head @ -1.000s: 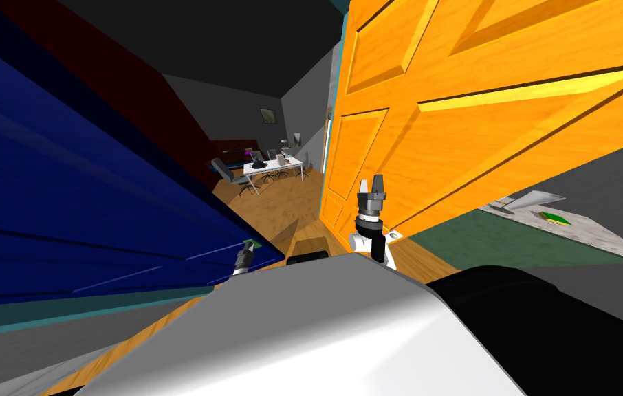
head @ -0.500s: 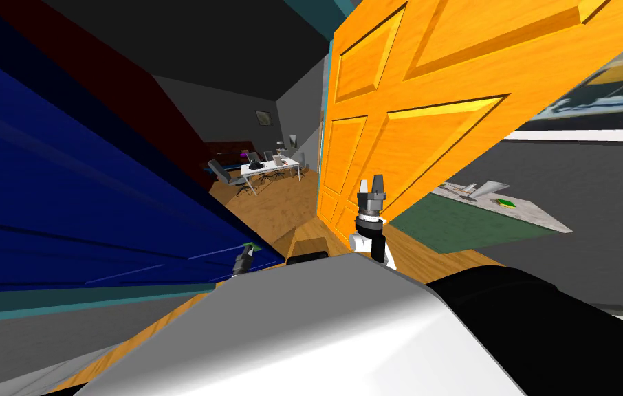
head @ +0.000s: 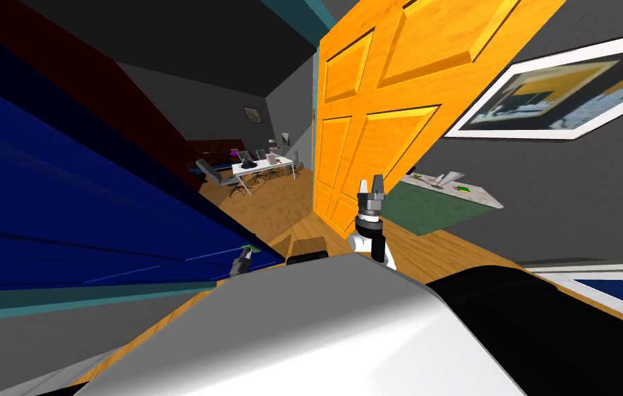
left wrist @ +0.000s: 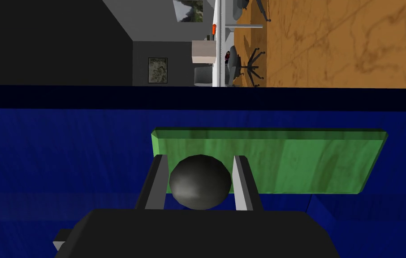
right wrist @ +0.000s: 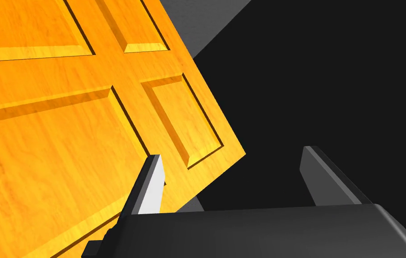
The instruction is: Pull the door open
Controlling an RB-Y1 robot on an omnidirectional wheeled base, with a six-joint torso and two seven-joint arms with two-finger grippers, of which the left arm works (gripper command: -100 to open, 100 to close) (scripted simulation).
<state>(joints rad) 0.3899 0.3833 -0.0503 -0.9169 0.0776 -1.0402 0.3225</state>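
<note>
Left gripper (left wrist: 200,157) clamping dark knob (left wrist: 200,184) (green backplate (left wrist: 309,161)), blue door (left wrist: 63,156)

The blue door (head: 62,206) runs out of sight at nine o'clock, the orange door (head: 372,137) at twelve. The knob (left wrist: 200,181) hides part of the green plate (left wrist: 287,161). Things on the far desk (head: 282,163) are too small to tell; the picture (head: 544,89) at two o'clock is blurred

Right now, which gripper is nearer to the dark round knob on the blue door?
Left. The left gripper is shut on the knob, clamping both its sides. The right gripper is open, apart from it, in front of the orange door.
</note>
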